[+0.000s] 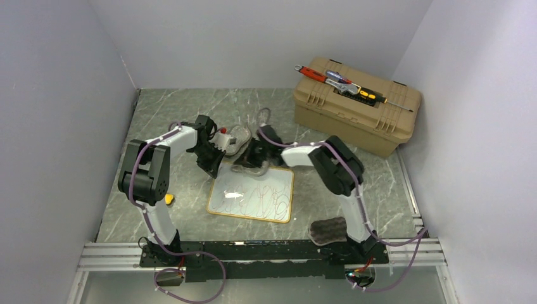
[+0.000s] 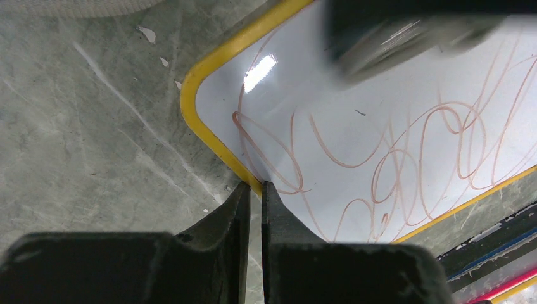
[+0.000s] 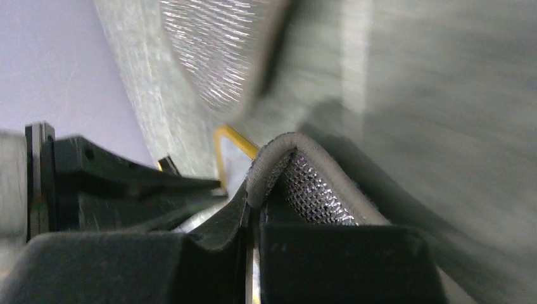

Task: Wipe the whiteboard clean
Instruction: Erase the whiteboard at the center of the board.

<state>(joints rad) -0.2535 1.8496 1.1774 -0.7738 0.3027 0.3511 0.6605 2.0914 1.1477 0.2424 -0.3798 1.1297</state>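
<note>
We see the left gripper with fingers almost together, tips at the frame of the whiteboard near its far-left corner. The scribbled board lies mid-table, toward the near edge. A pale mesh object crowds its far edge beside the right gripper, which is clamped on a grey cloth. A tan toolbox fills the table's far-right corner.

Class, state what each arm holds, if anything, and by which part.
Right gripper: grey mesh cloth, pinched at its folded edge. Left gripper: jaws nearly shut at the yellow-framed whiteboard rim; a hold cannot be told.
</note>
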